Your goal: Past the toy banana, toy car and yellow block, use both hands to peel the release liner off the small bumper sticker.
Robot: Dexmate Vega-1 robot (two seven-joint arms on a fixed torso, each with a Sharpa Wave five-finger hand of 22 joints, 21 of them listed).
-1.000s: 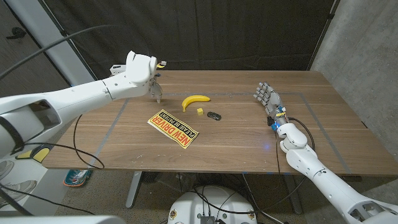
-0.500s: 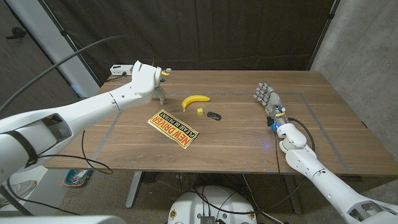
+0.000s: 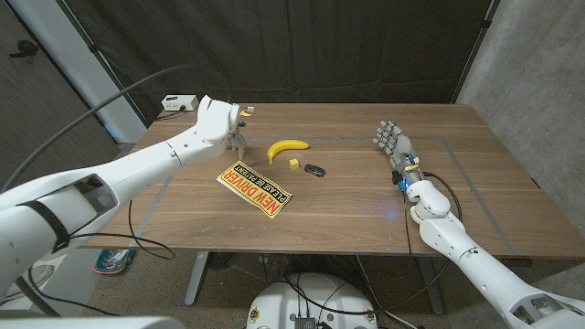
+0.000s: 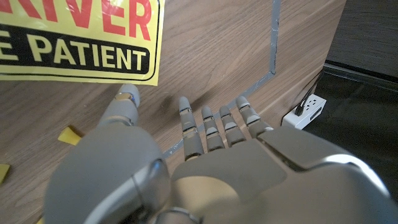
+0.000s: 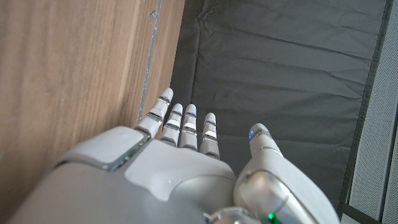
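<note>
A yellow bumper sticker (image 3: 254, 188) reading NEW DRIVER lies flat near the table's middle; the left wrist view shows its PLEASE BE PATIENT edge (image 4: 74, 43). Behind it sit a toy banana (image 3: 286, 147), a small yellow block (image 3: 293, 164) and a dark toy car (image 3: 315, 170). My left hand (image 3: 222, 122) hovers above the table just behind the sticker's far-left corner, fingers pointing down and apart, holding nothing (image 4: 186, 162). My right hand (image 3: 393, 145) stands upright at the right side, far from the sticker, fingers straight and empty (image 5: 180, 149).
Grey tape lines (image 3: 174, 169) mark a rectangle on the wooden table. A white power strip (image 3: 175, 103) sits past the table's far-left corner. A black curtain hangs behind. A cable (image 3: 443, 196) lies by my right wrist.
My left hand has moved right and toward the sticker, coming closer to the banana. The right hand and the objects have stayed still.
</note>
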